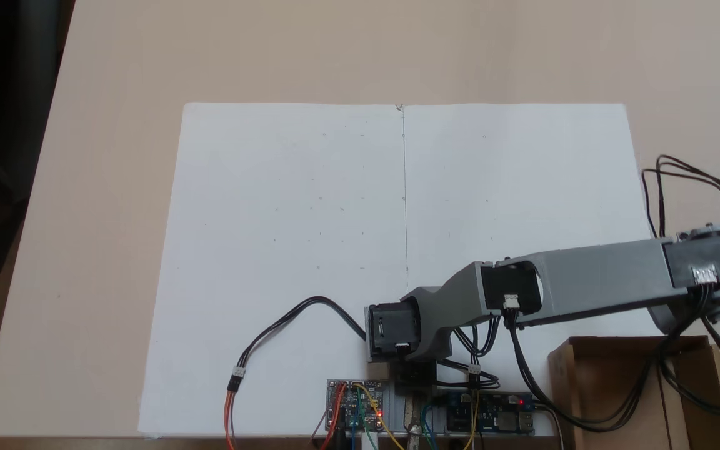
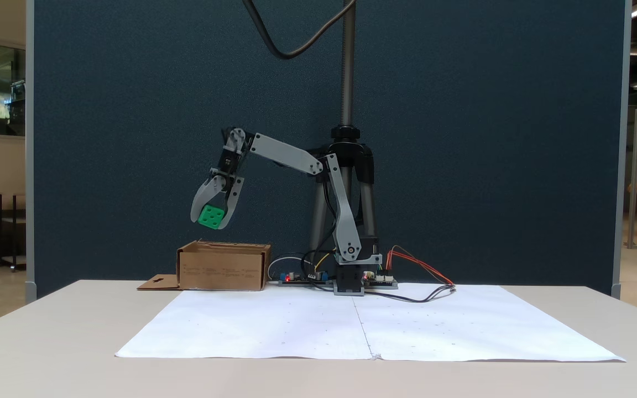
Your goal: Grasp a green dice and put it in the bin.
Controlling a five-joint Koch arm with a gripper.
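In a fixed view the gripper hangs in the air above the bin, its jaws closed on the green dice, which is well clear of the bin's rim; the bin stands on the table beside the white paper sheet

The white paper on the worktop lies bare except along one edge, where the arm reaches out over it. Clutter sits along one edge: circuit boards, the arm's base and loose cables, with the bin just beside them. Above the bin's open top there is free air, and the jaws with the dice hang there, apart from the flaps. In a fixed view, black cables drape across the bin's opening. Behind the base stands a stand's pole.
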